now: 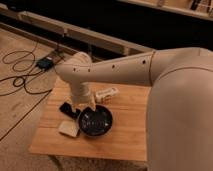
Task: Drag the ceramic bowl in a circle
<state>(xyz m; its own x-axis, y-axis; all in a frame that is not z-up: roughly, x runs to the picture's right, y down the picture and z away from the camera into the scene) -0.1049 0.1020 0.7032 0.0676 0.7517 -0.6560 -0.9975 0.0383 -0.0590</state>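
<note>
The ceramic bowl (95,121) is round, dark and glossy with pale speckles inside. It sits on the wooden table (125,135) left of centre. My gripper (86,107) hangs from the white arm (115,70) straight down at the bowl's far-left rim. It is well above that rim. The fingertips show below the wrist.
A flat black phone (68,109) lies just left of the bowl. A pale square item (69,128) lies at the bowl's front left. A white packet (107,93) lies behind the bowl. Cables and a blue box (45,63) are on the floor at left.
</note>
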